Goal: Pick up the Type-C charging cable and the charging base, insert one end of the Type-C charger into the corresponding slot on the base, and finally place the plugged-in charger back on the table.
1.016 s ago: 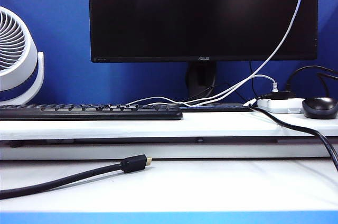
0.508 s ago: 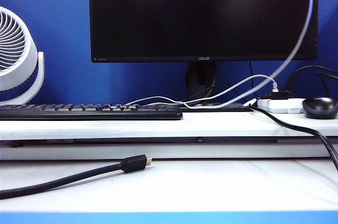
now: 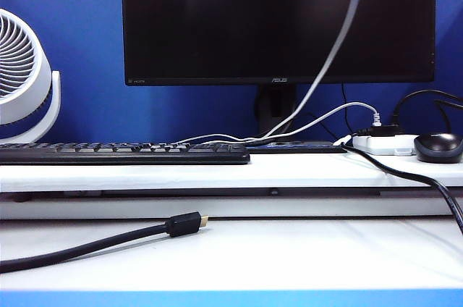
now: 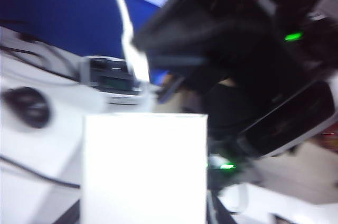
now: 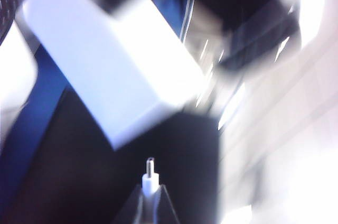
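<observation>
The charging base (image 4: 145, 166) is a plain white block, and my left gripper (image 4: 145, 211) is shut on it with a dark finger on each side. It also shows blurred in the right wrist view as the charging base (image 5: 111, 65), just ahead of the plug. My right gripper (image 5: 151, 196) is shut on the Type-C charging cable (image 5: 150, 177), whose silvery tip points at the base with a small gap between them. The cable (image 3: 329, 53) rises from behind the keyboard and leaves the exterior view at the top. Neither gripper appears in the exterior view. The table (image 3: 304, 253) lies below.
A black cable with a gold-tipped plug (image 3: 184, 224) lies on the table's front left. Behind it are a keyboard (image 3: 123, 153), a monitor (image 3: 278, 21), a fan (image 3: 22, 75), a white power strip (image 3: 383, 143) and a black mouse (image 3: 438, 147).
In the exterior view, the upper part of the white cable has swung from the top right toward the middle. Everything on the table has stayed put.
</observation>
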Action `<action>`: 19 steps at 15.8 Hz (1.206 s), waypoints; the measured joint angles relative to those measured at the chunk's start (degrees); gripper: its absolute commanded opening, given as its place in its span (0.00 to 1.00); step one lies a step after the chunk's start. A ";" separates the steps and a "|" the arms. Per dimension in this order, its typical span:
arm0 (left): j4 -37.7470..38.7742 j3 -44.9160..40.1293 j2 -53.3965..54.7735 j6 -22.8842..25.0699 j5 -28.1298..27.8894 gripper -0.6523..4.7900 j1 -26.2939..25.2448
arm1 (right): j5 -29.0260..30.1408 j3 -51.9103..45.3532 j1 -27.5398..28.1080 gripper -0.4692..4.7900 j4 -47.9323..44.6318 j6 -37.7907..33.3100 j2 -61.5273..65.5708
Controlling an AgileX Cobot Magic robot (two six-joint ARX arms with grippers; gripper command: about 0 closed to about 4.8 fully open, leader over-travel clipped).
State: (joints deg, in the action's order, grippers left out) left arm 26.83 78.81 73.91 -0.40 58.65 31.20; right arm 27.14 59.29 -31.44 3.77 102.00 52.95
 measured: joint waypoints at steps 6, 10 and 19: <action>1.18 0.00 0.02 -3.10 9.46 0.61 -0.02 | 7.19 0.00 -0.02 0.09 -0.04 9.18 0.00; 4.11 -0.02 1.29 -3.10 10.36 0.61 0.00 | 7.34 0.00 -0.02 0.09 -0.07 10.75 0.00; 5.05 -0.02 3.41 -3.30 13.31 0.61 -0.02 | 11.67 0.00 -0.02 0.09 0.11 12.35 0.00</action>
State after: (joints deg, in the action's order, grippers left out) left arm 31.88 78.78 77.32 -3.70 71.96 31.18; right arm 38.81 59.29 -31.46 3.88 114.34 52.95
